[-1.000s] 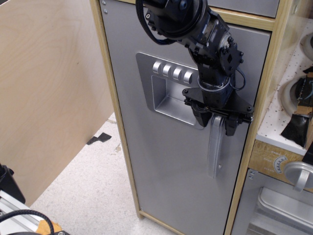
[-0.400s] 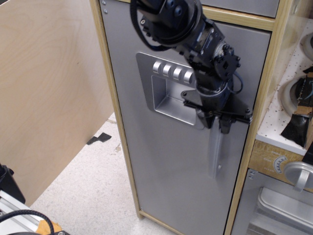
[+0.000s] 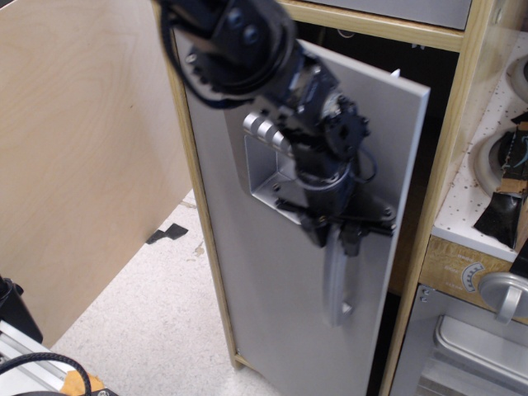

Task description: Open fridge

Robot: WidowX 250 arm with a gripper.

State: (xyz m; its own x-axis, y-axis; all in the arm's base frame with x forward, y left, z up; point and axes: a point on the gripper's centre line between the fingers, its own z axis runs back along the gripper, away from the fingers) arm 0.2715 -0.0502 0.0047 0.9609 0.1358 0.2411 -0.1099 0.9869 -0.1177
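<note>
1 black cable loop (image 3: pixel 37 367) and an orange scrap sit at the bottom left corner, nearest the camera, beside a strip of ribbed grey metal. Behind them runs a speckled pale floor (image 3: pixel 140 322) with a small black patch (image 3: pixel 167 233) on it, and a big smooth plywood panel (image 3: pixel 82 140) leans along the left.

No writing or brand can be read anywhere.

At the centre stands the fridge (image 3: pixel 272 272), a tall cabinet framed in light wood with a flat matte grey door. The door is swung partly outward, its right edge clear of the frame and a dark gap showing behind it at the top and right. On the door is a silver recessed dispenser panel (image 3: pixel 268 169) with rounded silver buttons, only 2 or 3 of them visible beside the arm. Below it hangs a silver bar handle (image 3: pixel 337 285), long and slim.

The black jointed arm reaches down from the top, wires looping at its wrist. Its gripper (image 3: pixel 337 235) has the fingers closed around the upper end of the bar handle.

Farther right, a white speckled stovetop holds round burners and dark scraps, and below it a wooden strip carries a dial (image 3: pixel 472 276) above a smaller grey oven door (image 3: pixel 462 346) with a rounded silver handle.
</note>
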